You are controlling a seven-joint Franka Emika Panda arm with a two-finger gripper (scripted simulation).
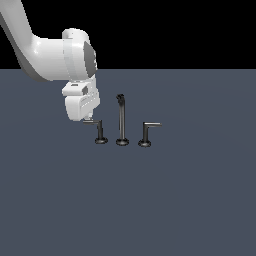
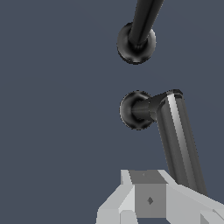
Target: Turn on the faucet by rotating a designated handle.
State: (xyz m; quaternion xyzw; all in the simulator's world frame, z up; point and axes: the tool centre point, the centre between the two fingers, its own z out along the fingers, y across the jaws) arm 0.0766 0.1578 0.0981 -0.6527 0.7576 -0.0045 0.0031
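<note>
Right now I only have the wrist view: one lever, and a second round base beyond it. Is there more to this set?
Observer: Yes. The exterior view shows a second lever past the spout, with its arm pointing to the exterior view's right.
Reviewer: What stands on that second base?
Observer: The spout. It is a tall thin upright with a curved tip, higher than both levers.
Reviewer: Where is the hand along my lever?
Observer: The hand is at the free end of the designated handle, on the exterior view's left. I cannot tell if it is touching the handle.
</note>
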